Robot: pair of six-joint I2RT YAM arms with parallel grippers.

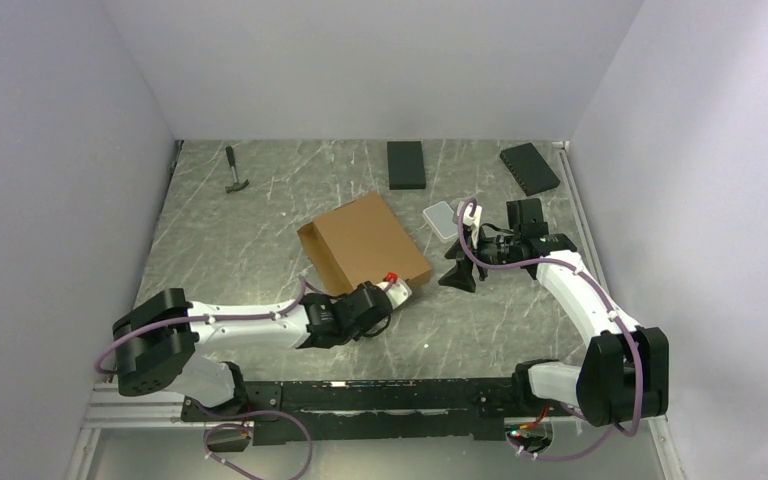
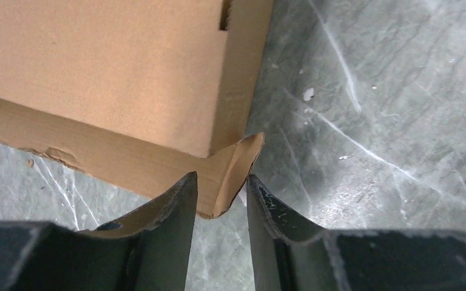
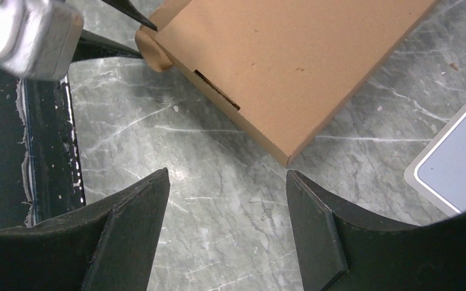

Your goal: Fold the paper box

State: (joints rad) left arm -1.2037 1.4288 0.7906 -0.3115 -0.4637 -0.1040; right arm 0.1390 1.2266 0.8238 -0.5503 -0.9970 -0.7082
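At the box's [image 1: 365,243] nearest corner, the left jaws stand narrowly apart on either side of a loose tab [image 2: 233,176] that sticks out past the wall. The cardboard nearly fills the gap. From here I can't tell whether it is pinched or only bracketed. The box itself lies mid-bench [image 1: 260,200], lid down and walls up, turned at an angle to the arms. The right jaws hang wide apart with nothing between them, over bare bench just beside the box's right-hand edge. A white case [image 3: 461,157] sits off to their side.

To my eye the box is all but folded, and this stray ear is the step in hand.

- **Grip:** I'd take the tab low, near its root. Its tip is already curled and the front lip looks frayed, so a grip at the tip would only crumple it.
- **Fold:** Turn it round the corner along its crease instead of pulling outward. A tug would likely lift the lid or peel the wall open.
- **Slot:** There is a dark slot [image 3: 217,91] in the side wall. If the tab belongs there, it must go in edge-first and flat.
- **Bracing:** The box looks light and the bench smooth, so it will probably skate away from any push. The right jaws are well placed to brace that wall or press on the lid first.
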